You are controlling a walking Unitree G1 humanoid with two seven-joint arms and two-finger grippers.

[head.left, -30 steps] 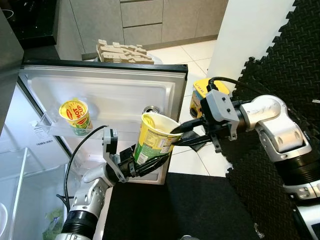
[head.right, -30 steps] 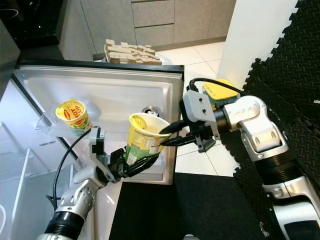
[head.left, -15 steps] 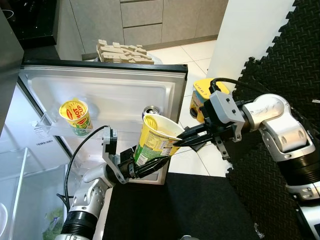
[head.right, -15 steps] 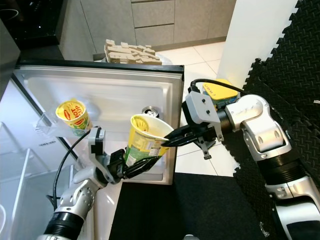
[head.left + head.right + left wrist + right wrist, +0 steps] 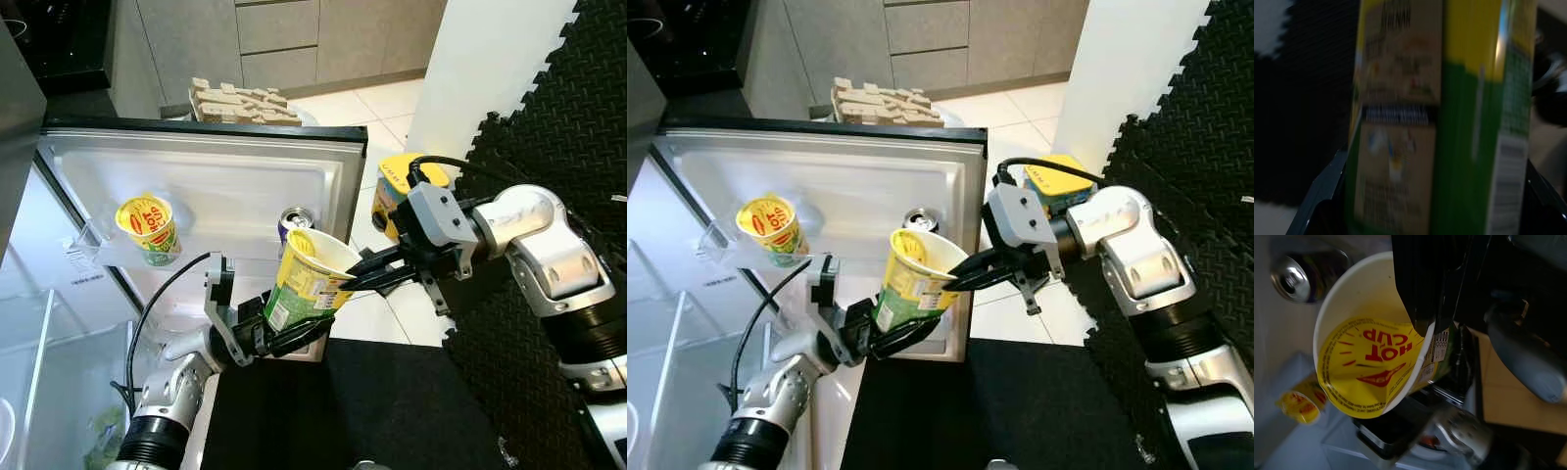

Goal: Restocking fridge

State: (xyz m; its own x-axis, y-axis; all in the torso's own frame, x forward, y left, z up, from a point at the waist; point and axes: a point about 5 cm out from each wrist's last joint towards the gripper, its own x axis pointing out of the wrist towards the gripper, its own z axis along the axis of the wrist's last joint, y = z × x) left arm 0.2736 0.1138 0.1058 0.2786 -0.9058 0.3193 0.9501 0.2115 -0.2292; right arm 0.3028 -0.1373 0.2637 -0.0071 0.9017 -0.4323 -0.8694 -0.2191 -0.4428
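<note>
A yellow and green noodle cup [image 5: 306, 282] hangs tilted in front of the open fridge door [image 5: 206, 181], held by both grippers. My left gripper [image 5: 286, 335] is shut on its lower body from below; in the left wrist view the cup [image 5: 1440, 122] sits between the fingers [image 5: 1317, 198]. My right gripper [image 5: 345, 280] is shut on the cup's rim, one finger [image 5: 1420, 293] inside the cup [image 5: 1371, 357]. A second noodle cup [image 5: 147, 227] stands on the door shelf. A drink can [image 5: 294, 217] stands on the door just behind the held cup.
The fridge interior [image 5: 39, 333] lies open at the left. A yellow box [image 5: 394, 184] sits on the tiled floor beyond the door's edge. Black foam mats [image 5: 549, 98] cover the right side and the near floor [image 5: 392, 411]. A cardboard stack [image 5: 240, 103] shows past the door top.
The right gripper's fingers have shut on the cup's rim. The cup has shifted slightly right and lower with both grippers, so more of the can shows behind it.
</note>
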